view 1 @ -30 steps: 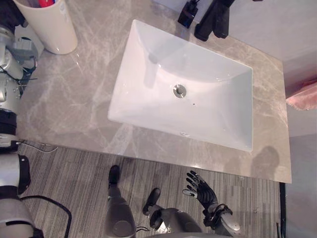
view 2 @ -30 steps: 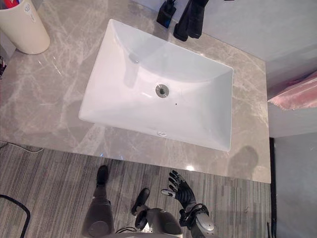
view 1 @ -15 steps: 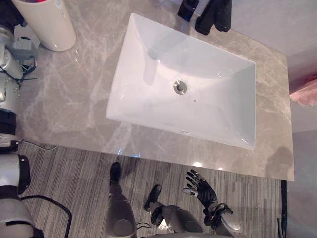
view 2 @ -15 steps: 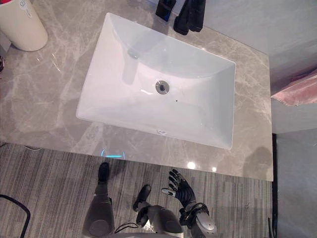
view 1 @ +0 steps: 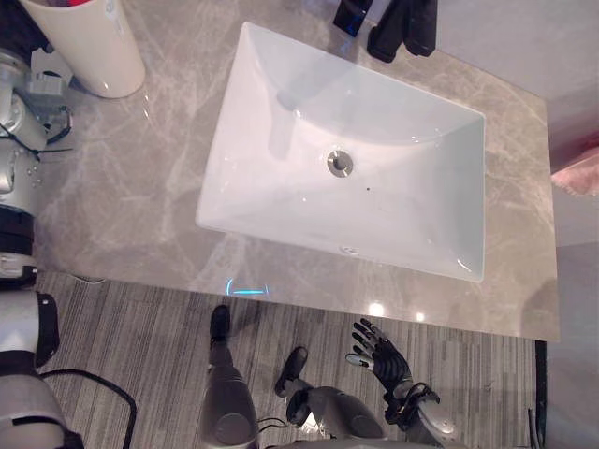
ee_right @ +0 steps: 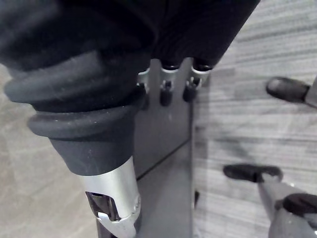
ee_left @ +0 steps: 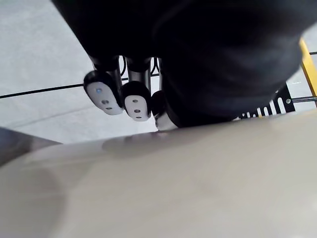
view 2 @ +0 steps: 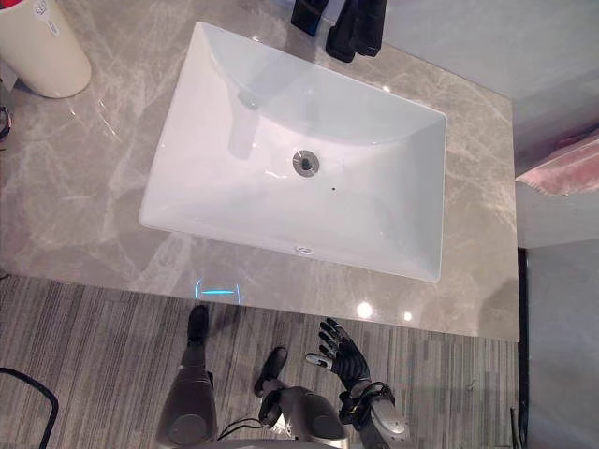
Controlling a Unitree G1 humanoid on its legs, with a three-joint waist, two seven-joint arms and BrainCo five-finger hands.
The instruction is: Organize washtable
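A cream cup (view 1: 89, 51) with red items in it stands at the far left corner of the grey marble counter (view 1: 131, 196). My left hand (ee_left: 198, 59) is right beside it, against its pale wall (ee_left: 173, 188). The white rectangular sink (view 1: 271, 112) sits empty in the middle of the counter. My right hand (view 1: 379, 354) hangs open below the counter's front edge, over the striped floor, with its fingers (ee_right: 166, 94) straight and holding nothing.
A black faucet (view 1: 404, 28) and a small black bottle (view 1: 351, 14) stand behind the sink. A pink cloth (view 1: 578, 173) lies past the counter's right end. A small blue glint (view 1: 245, 290) shows on the counter's front edge.
The whole picture has shifted a little, so the camera moved. The cup, the sink and my right hand keep their places.
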